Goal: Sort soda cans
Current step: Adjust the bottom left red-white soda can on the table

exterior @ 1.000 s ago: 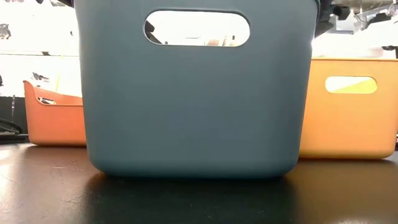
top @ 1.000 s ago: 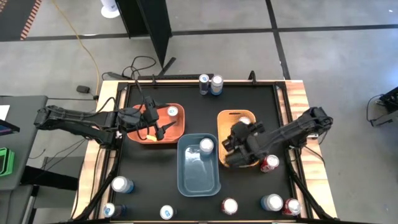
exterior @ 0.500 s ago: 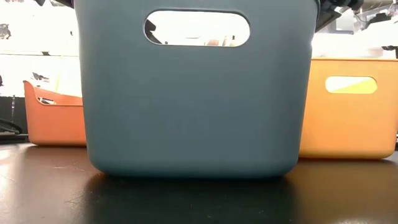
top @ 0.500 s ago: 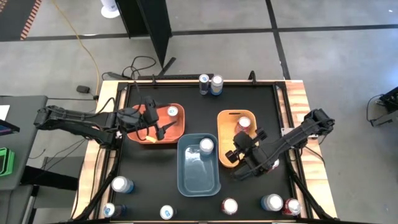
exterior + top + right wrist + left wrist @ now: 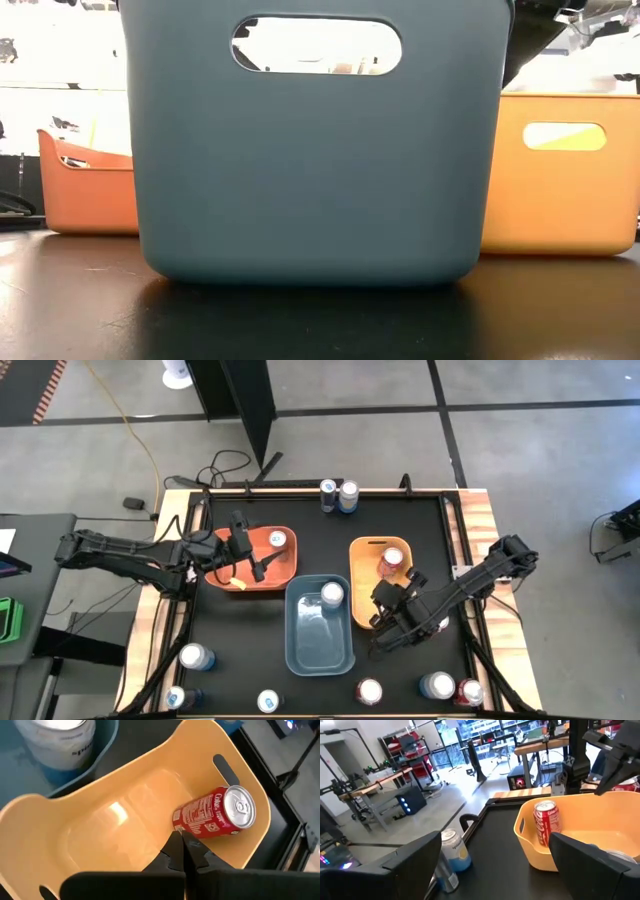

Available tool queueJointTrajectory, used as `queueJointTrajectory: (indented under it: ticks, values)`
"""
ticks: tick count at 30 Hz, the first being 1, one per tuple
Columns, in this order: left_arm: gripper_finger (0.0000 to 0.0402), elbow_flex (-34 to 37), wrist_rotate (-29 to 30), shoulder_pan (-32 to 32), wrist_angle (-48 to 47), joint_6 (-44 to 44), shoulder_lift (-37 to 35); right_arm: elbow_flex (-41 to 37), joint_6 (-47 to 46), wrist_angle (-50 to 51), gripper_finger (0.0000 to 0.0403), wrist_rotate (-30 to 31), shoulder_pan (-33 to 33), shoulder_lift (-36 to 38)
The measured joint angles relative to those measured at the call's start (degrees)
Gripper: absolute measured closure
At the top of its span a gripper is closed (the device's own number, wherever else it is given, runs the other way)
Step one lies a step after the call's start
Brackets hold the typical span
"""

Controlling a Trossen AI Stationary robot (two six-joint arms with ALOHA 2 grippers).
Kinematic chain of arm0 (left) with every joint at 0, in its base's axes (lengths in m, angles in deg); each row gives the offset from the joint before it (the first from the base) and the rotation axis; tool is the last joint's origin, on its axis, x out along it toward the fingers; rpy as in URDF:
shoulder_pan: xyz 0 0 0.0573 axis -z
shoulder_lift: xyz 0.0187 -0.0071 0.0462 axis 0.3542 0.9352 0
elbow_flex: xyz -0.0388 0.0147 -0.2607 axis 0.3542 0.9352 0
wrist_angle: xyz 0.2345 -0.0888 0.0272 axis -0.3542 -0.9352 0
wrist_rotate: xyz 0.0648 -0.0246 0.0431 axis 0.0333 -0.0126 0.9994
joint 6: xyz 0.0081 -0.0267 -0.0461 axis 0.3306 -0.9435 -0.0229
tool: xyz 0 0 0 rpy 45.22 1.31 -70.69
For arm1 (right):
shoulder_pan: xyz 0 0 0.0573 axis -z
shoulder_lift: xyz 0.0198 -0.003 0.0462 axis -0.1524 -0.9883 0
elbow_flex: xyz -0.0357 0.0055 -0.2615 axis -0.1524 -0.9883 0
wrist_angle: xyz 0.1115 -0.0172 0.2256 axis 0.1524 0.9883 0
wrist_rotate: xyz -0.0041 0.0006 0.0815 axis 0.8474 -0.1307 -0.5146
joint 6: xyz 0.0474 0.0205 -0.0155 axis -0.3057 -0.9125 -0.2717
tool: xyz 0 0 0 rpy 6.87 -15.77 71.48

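My right gripper [image 5: 392,622] hangs over the near edge of the yellow bin [image 5: 362,550], fingers pressed together and holding nothing. One red can [image 5: 391,560] stands inside that bin at its far end. My left gripper [image 5: 250,557] sits over the orange bin [image 5: 290,565], fingers spread apart, with a silver-topped can [image 5: 277,539] in the bin's far corner. The blue bin [image 5: 300,650] between them holds one pale can [image 5: 331,594]. Other cans stand loose along the table's near edge, and two at the far edge [image 5: 338,495]. Since a second ago my right arm has drawn back off the yellow bin, uncovering the red can, and now hides the can that stood just right of the bin.
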Motion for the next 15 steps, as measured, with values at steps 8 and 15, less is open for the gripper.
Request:
queueJointTrajectory:
  ticks: [8,15]
  values:
    - [0.0036,0.0,0.0,0.0,3.0,1.8,0.0,0.0,-0.9,-0.3,0.0373,-0.1,0.6,0.0]
    - [0.0036,0.0,0.0,0.0,2.5,2.3,0.0,0.0,-4.1,-3.5,0.0397,-0.1,-4.4,-0.2]
